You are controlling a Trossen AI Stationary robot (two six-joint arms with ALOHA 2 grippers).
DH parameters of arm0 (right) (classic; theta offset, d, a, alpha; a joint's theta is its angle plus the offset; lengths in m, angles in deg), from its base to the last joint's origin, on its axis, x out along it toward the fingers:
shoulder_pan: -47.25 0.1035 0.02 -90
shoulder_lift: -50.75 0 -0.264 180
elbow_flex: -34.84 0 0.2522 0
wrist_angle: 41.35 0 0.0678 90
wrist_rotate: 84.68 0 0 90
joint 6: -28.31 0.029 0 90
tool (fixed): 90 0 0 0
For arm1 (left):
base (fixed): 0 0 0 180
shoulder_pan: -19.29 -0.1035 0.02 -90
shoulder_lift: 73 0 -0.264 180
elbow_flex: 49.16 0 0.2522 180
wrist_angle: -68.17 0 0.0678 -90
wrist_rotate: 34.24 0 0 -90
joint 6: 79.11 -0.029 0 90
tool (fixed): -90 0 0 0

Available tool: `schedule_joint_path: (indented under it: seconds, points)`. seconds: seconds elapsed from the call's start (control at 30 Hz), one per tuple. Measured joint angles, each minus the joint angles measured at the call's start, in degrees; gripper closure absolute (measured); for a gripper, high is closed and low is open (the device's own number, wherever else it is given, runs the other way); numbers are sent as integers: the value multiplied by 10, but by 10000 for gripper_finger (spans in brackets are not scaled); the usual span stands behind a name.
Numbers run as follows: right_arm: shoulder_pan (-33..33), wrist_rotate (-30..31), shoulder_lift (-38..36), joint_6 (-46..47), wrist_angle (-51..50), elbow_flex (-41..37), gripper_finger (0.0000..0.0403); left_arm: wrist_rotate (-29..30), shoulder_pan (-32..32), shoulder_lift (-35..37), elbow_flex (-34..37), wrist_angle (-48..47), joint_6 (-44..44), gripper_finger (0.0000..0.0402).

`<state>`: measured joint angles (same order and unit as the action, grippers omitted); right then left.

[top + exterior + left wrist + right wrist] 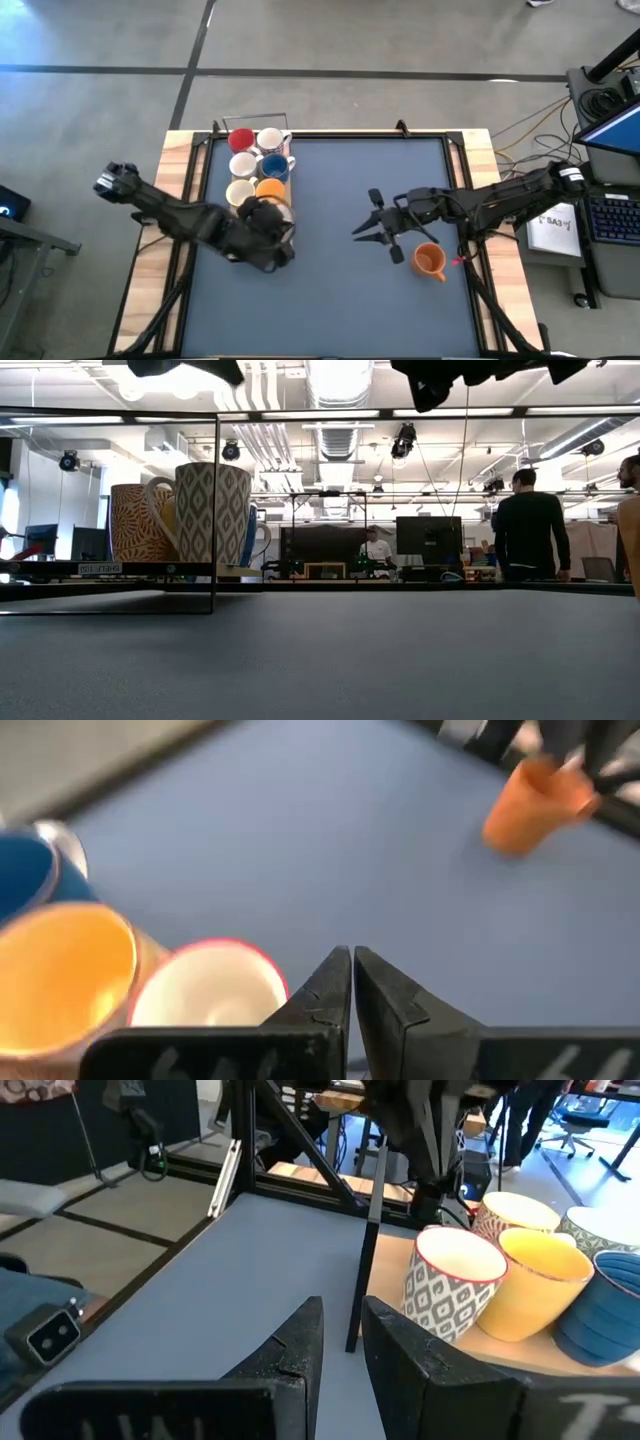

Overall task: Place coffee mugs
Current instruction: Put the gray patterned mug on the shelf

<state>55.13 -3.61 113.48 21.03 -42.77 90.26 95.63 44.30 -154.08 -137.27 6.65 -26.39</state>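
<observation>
Several mugs stand in a wire rack [222, 160] at the table's left: red [241, 139], white [271, 140], blue [275, 166], cream [240, 192] and orange [270, 187]. In the left wrist view I see a blue mug [25, 870], an orange one [60, 970] and a red-rimmed white one [205, 990]. My left gripper [275, 222] [352, 965] hovers shut over the rack's near end. One orange mug [428, 261] [530, 790] sits alone on the mat at the right. My right gripper [358, 233] [342, 1315] hangs left of it, pointing at the rack, with a narrow gap between its fingers.
A dark blue mat [340, 300] covers the table inside a black frame, and wide bare mat lies between the rack and the lone mug. The rack's wire posts [215, 510] rise above the mugs. People stand in the room beyond the table [530, 525].
</observation>
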Motion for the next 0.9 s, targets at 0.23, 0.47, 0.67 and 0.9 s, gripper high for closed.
schedule_joint_path:
  seconds: [0.23, 0.47, 0.67, 0.9]
  points:
    - [0, 0, -4, -16, 0, -8, 338, -151, -68, -47, -48, -74, 8, 402]
    - [0, 0, -3, -18, -1, -8, 341, -170, -87, -49, -75, -150, -60, 392]
    - [0, 0, 1, -18, 0, -8, 339, -198, -88, -48, -107, -196, -222, 360]
    - [0, 0, 1, -18, -1, -8, 343, -203, -87, -48, -120, -266, -406, 338]
